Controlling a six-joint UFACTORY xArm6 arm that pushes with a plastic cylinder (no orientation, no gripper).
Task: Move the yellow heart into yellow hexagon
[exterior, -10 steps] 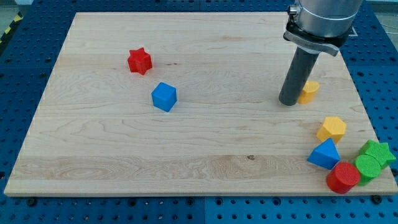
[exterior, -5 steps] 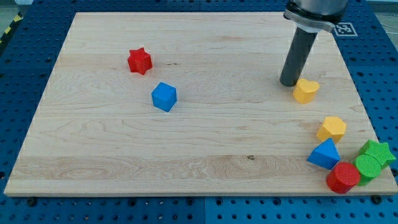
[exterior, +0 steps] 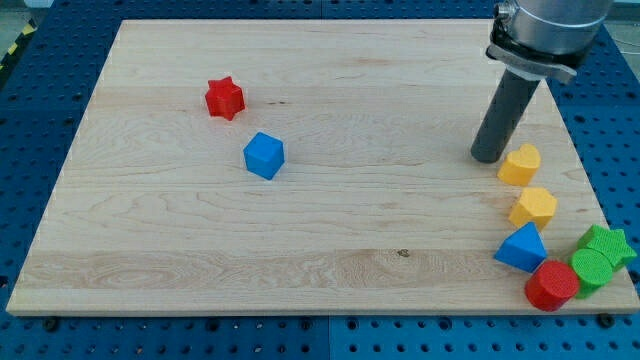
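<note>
The yellow heart (exterior: pixel 520 164) lies near the board's right edge, just above the yellow hexagon (exterior: pixel 534 207), with a small gap between them. My tip (exterior: pixel 488 157) rests on the board just to the upper left of the heart, close to it or touching it. The dark rod rises from there toward the view's top right.
A blue triangular block (exterior: pixel 522 248), a red cylinder (exterior: pixel 551 285), a green cylinder (exterior: pixel 592 269) and a green star (exterior: pixel 609 243) cluster at the bottom right corner. A red star (exterior: pixel 225 97) and a blue cube (exterior: pixel 264 155) sit at the left centre. The wooden board (exterior: pixel 300 230) ends close to the right of the heart.
My tip went to the upper left of the heart and then moved right and down. The yellow heart slid right and down, ending close above the yellow hexagon.
</note>
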